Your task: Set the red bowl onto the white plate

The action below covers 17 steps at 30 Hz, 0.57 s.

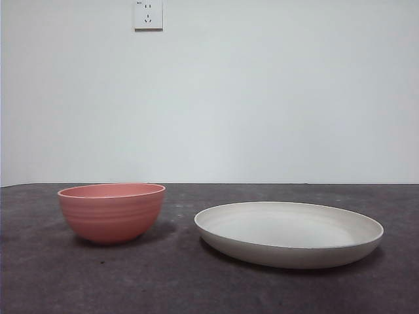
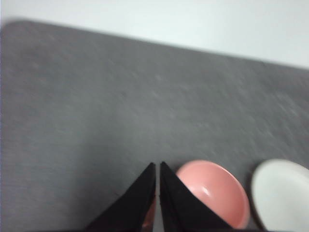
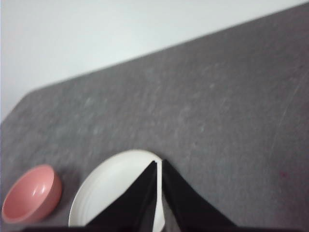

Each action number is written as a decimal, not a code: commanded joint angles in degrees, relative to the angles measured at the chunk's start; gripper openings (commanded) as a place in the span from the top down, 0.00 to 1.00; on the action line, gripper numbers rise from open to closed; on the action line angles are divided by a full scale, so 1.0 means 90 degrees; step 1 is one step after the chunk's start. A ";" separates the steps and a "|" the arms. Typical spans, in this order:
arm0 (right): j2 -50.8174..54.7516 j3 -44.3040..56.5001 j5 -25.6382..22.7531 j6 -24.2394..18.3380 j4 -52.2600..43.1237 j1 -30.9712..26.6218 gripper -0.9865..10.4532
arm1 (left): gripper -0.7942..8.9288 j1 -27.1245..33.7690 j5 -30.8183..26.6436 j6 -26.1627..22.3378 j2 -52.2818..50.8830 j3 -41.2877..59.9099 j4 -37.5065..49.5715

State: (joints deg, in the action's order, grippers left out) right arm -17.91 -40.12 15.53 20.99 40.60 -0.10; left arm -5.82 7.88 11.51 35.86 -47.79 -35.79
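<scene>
The red bowl (image 1: 112,211) stands upright and empty on the dark table, left of the white plate (image 1: 289,233), with a gap between them. The plate is empty. Neither arm shows in the front view. In the left wrist view my left gripper (image 2: 157,165) is shut and empty, high above the table, with the bowl (image 2: 215,191) below beside its jaws and the plate's edge (image 2: 285,195) farther over. In the right wrist view my right gripper (image 3: 159,163) is shut and empty, high above the plate (image 3: 108,193), with the bowl (image 3: 31,193) off to the side.
The dark grey felt table (image 1: 52,281) runs to a white wall with a power socket (image 1: 148,14). The table's far edge shows in both wrist views.
</scene>
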 commanded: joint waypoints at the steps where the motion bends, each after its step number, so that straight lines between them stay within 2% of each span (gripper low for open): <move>1: -0.0491 -0.0578 0.0175 -0.0627 0.0401 0.0005 0.90 | 0.90 -0.0134 0.0367 0.0015 0.0585 -0.0527 -0.0357; 7: -0.1503 -0.1559 0.0304 -0.1547 0.1593 0.0005 0.90 | 0.90 -0.0427 0.0991 -0.0019 0.1489 -0.1132 -0.1105; 12: -0.1705 -0.1673 0.0323 -0.1547 0.1690 0.0002 0.90 | 0.90 -0.0464 0.0996 -0.0046 0.1853 -0.1129 -0.0760; 15: -0.1700 -0.1673 0.0350 -0.1545 0.1690 0.0002 0.90 | 0.90 -0.0481 0.1022 0.0022 0.1936 -0.1129 -0.0967; 17: -0.1698 -0.1673 0.0612 -0.1549 0.1693 0.0002 0.90 | 0.90 -0.0500 0.1052 0.0017 0.1940 -0.1129 -0.1154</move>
State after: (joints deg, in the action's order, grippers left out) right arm -33.01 -54.19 20.16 7.73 56.25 -0.10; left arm -10.07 16.93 11.53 52.97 -56.64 -46.19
